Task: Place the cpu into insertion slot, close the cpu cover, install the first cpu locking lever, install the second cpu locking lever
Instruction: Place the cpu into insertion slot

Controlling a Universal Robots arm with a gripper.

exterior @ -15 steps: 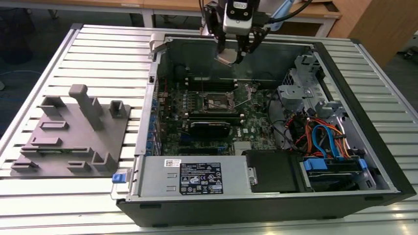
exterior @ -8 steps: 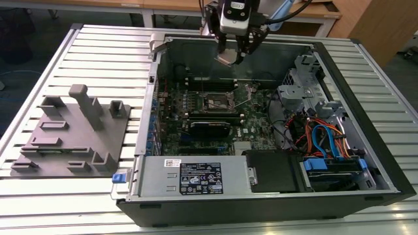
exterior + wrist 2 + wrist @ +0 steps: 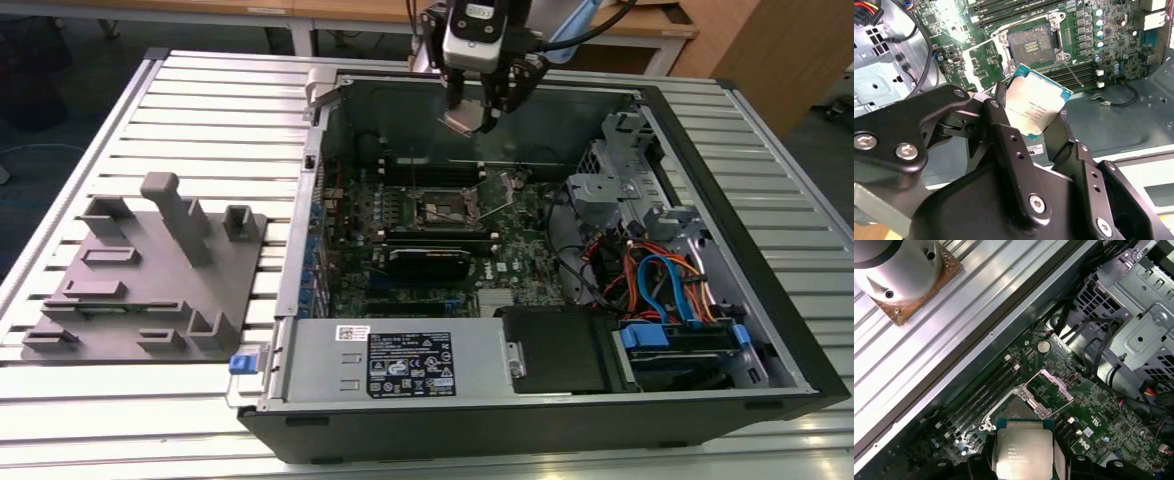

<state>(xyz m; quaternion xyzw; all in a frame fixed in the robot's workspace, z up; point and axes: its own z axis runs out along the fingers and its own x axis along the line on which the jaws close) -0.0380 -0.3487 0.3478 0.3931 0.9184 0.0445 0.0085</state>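
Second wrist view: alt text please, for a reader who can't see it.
The gripper holds the cpu, a pale square chip, tilted above the green motherboard. Just beyond it the insertion slot lies uncovered and empty, its dark contact field exposed. Grey case metal borders the board.
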